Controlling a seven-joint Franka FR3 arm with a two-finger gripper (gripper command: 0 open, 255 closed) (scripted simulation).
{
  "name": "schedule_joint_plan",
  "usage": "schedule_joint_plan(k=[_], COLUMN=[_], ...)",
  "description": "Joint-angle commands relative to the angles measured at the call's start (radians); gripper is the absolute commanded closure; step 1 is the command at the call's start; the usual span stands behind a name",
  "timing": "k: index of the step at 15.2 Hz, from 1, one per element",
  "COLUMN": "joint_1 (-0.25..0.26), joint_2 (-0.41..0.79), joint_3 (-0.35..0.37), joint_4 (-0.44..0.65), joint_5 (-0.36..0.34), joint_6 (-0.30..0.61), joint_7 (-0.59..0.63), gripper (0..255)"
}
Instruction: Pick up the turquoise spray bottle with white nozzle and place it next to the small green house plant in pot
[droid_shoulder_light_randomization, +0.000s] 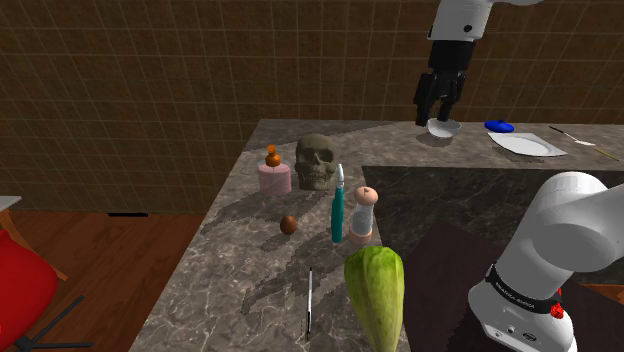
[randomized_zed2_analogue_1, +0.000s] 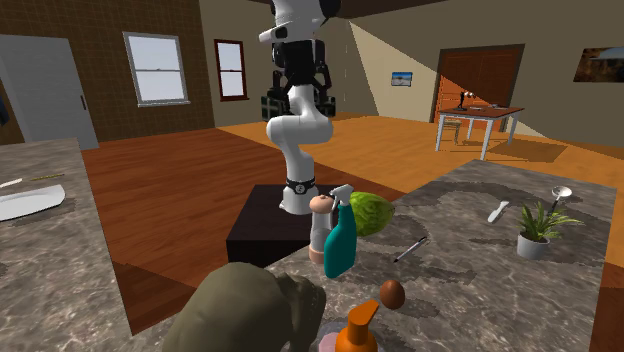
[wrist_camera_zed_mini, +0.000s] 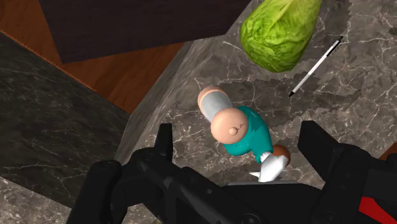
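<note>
Marbled counter (droid_shoulder_light_randomization: 232, 242): your gripper (droid_shoulder_light_randomization: 437, 108) hangs high, jaws spread wide and empty, likely to sight the turquoise spray bottle (randomized_zed2_analogue_1: 339, 248) below. It stands upright just beside the pepper mill (randomized_zed2_analogue_1: 320, 222); the potted plant (randomized_zed2_analogue_1: 533, 232) sits well apart, at the second exterior view's right.

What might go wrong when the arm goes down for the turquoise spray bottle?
The grinder stands tight beside the spray bottle, so a finger of the open claw may clip and topple it on the descent. The bottle is tall and narrow, so an off-centre squeeze might tip it. Towards the potted plant, the pen lies on the counter; a low carry could sweep it.
</note>
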Motion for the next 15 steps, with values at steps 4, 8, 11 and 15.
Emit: schedule_joint_plan(k=[4, 8, 11, 15], joint_1=[-0.006, -0.018, -0.032, -0.062], joint_2=[0.034, 0.11, 0.189, 0.318], joint_3=[0.078, 0.181, 0.257, 0.356], joint_4=[-0.042, -0.072, -0.075, -0.053], joint_5=[0.019, 0.032, 0.028, -0.004], joint_6=[0.095, 0.222, 0.315, 0.429], joint_7=[0.1, 0.235, 0.341, 0.491], gripper=[0, 0, 0, 0])
